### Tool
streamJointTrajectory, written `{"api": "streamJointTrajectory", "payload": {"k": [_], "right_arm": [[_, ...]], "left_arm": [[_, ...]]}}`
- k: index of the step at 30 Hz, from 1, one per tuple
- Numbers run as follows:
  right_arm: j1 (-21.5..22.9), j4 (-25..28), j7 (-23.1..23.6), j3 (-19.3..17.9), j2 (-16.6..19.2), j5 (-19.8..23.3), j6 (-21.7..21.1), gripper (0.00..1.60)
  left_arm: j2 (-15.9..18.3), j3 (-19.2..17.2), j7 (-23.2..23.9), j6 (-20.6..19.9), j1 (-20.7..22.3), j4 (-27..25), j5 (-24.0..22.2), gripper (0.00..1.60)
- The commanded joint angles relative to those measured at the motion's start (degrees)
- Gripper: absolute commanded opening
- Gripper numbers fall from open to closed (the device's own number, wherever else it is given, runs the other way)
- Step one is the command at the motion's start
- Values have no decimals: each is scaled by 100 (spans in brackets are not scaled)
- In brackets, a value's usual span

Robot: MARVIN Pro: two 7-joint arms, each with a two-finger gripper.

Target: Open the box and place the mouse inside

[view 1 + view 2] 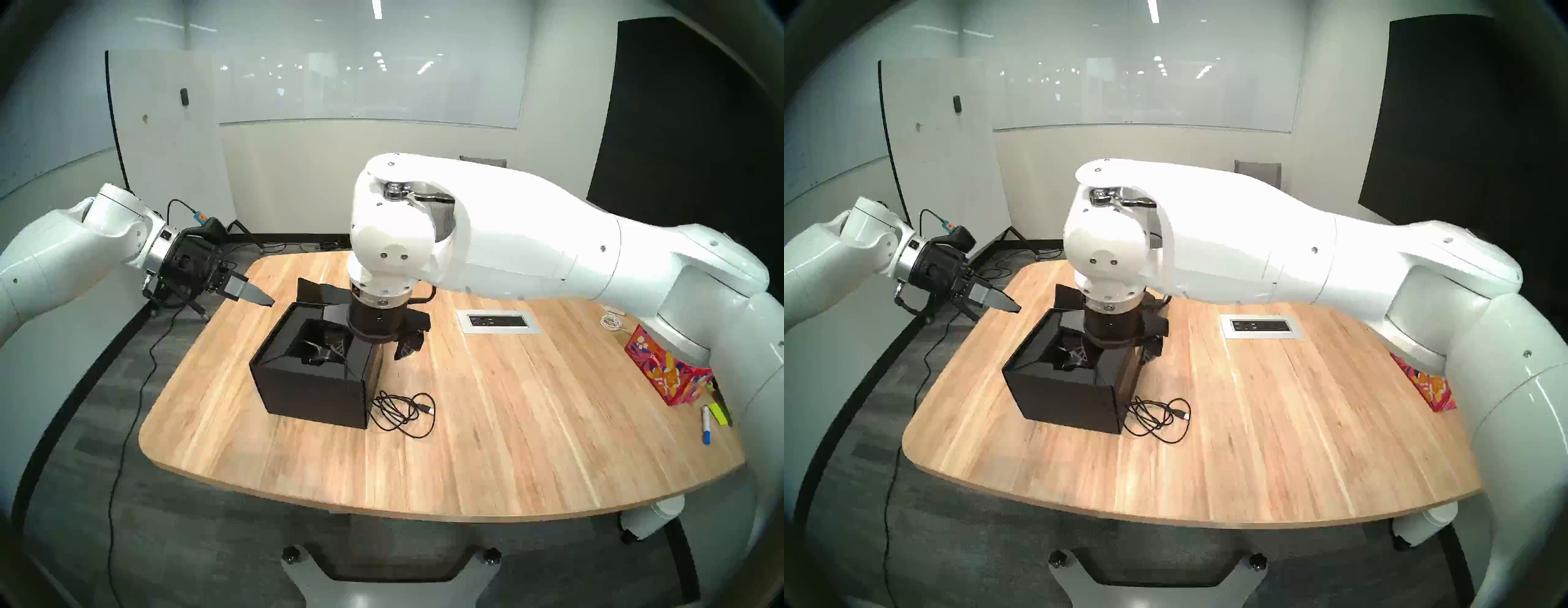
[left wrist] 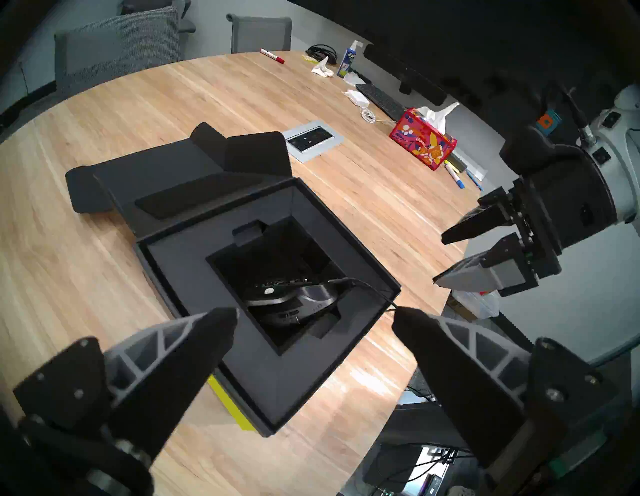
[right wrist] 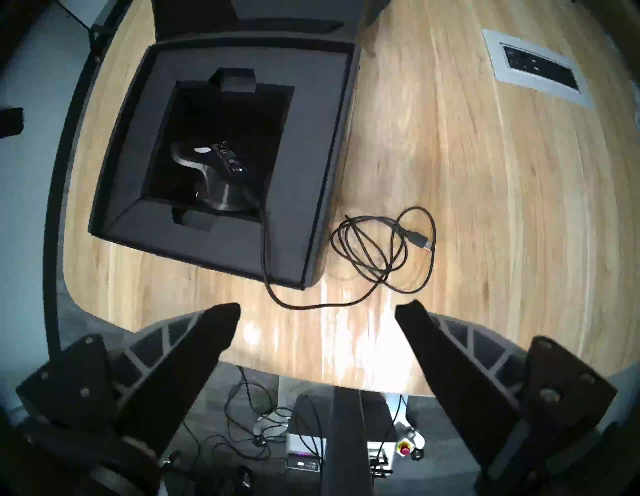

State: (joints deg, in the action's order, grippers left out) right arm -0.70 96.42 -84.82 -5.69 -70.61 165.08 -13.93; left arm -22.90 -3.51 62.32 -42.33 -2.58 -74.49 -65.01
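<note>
- Head view, left eye: the matte black cardboard box [image 1: 312,382] sits open on the pale wooden bench [image 1: 509,424], its hinged flap [image 1: 318,293] thrown back behind it. The left pincer [image 1: 254,294] hangs off the bench's far left edge, apart from the box. The right arm reaches over the opening and hides most of the right pincer's fingers.
- Head view, right eye: much the same. The thin black cable [image 1: 1157,418] spills over the box's near right corner into a loose coil on the wood, its plug lying free.
- Left wrist view: the black wired mouse [image 2: 294,298] lies on its side down in the dark foam insert [image 2: 270,363]. The left pincer's fingers stand wide with nothing between them. Across the box, the right pincer [image 2: 446,258] also shows parted fingers, empty.
- Right wrist view: the right pincer [image 3: 318,308] gapes wide over the bench's front edge, empty; mouse in the well, cable trailing out.
- My guess: the mouse is light, hard and slick, best pinched across its flanks. The cable is limp and springy; take it at the bunched coil, not the plug.
</note>
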Motion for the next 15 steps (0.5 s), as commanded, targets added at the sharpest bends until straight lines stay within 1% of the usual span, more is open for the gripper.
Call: {"api": "streamJointTrajectory", "payload": {"k": [1,15], "right_arm": [[-239,164,-18,-296,129,-8,282,160],[-536,309,-18,-465,195,-8,558,160]], "left_arm": [[-8,-77,124,10,112,2,-29,160],[-8,-74,124,11,115,2,-30,160]]}}
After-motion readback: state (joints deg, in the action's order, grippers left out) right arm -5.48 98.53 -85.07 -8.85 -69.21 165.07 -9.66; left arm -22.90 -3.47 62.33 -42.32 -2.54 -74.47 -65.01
